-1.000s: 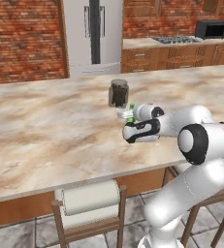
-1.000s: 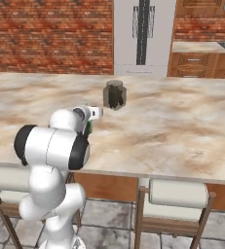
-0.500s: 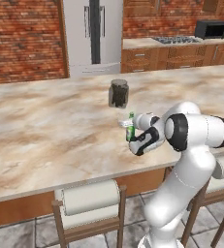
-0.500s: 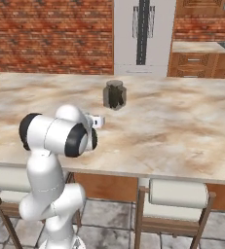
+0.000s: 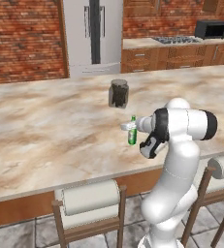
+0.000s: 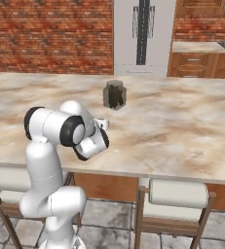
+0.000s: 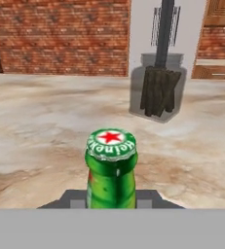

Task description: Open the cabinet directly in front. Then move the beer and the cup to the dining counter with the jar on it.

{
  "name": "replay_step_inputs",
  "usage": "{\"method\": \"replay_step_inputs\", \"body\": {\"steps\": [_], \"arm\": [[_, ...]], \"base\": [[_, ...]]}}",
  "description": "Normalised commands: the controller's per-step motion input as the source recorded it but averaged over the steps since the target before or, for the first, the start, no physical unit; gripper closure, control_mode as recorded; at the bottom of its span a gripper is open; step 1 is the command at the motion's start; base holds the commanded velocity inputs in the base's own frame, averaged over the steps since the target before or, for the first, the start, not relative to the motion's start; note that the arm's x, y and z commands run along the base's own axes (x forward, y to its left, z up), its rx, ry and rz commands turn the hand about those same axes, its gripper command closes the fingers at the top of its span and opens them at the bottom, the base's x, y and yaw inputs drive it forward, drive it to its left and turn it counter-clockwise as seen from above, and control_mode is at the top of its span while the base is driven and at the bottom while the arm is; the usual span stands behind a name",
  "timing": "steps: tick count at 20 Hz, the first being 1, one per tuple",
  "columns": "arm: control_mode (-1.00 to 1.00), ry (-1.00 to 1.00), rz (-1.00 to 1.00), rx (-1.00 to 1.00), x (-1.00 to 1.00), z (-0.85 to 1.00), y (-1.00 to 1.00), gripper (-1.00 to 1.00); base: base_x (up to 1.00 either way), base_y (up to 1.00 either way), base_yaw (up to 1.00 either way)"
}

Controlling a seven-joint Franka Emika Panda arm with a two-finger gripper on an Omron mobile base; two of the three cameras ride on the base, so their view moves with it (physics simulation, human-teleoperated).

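The beer (image 5: pixel 132 131) is a green bottle with a red-starred cap (image 7: pixel 111 144), held upright just above the dining counter (image 5: pixel 45 131). My gripper (image 5: pixel 129 127) is shut on its neck, the fingers at either side of the glass (image 7: pixel 111 198). I cannot tell whether the bottle's base touches the marbled top. The dark glass jar (image 5: pixel 119 93) stands a little farther back on the same counter, straight beyond the bottle (image 7: pixel 158 92) and apart from it. From the right, my arm covers the bottle and the jar (image 6: pixel 115 94) stands behind it. The cup and the cabinet are out of view.
White-cushioned stools (image 5: pixel 87 198) (image 6: pixel 177 194) line the counter's near edge beside my base. Beyond the counter stand a steel fridge (image 5: pixel 91 34), a brick wall (image 5: pixel 21 38) and a wooden-drawered counter with a stove (image 5: pixel 174 41) and a microwave (image 5: pixel 211 30).
The beer has come down and toward the counter's near edge, away from the jar. My elbow has swung in from the right, now folded close above the base.
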Motion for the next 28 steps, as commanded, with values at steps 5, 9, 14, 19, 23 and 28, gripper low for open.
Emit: {"method": "replay_step_inputs", "body": {"steps": [5, 9, 14, 19, 23, 28], "arm": [[-1.00, 0.00, 0.00, 0.00, 0.16, -0.18, 0.00, 1.00], [-1.00, 0.00, 0.00, 0.00, 0.00, 0.00, 0.00, 1.00], [-1.00, 0.00, 0.00, 0.00, 0.01, 0.00, 0.00, -1.00], [-1.00, 0.00, -0.03, 0.00, 0.00, 0.11, 0.00, -1.00], [-1.00, 0.02, -0.12, 0.00, 0.00, 0.66, 0.02, -1.00], [-1.00, 0.11, -0.13, 0.00, 0.00, 0.98, 0.07, -1.00]], "base": [[0.00, 0.00, 0.00], [0.00, 0.00, 0.00], [0.00, 0.00, 0.00], [0.00, 0.00, 0.00], [0.00, 0.00, 0.00], [0.00, 0.00, 0.00]]}}
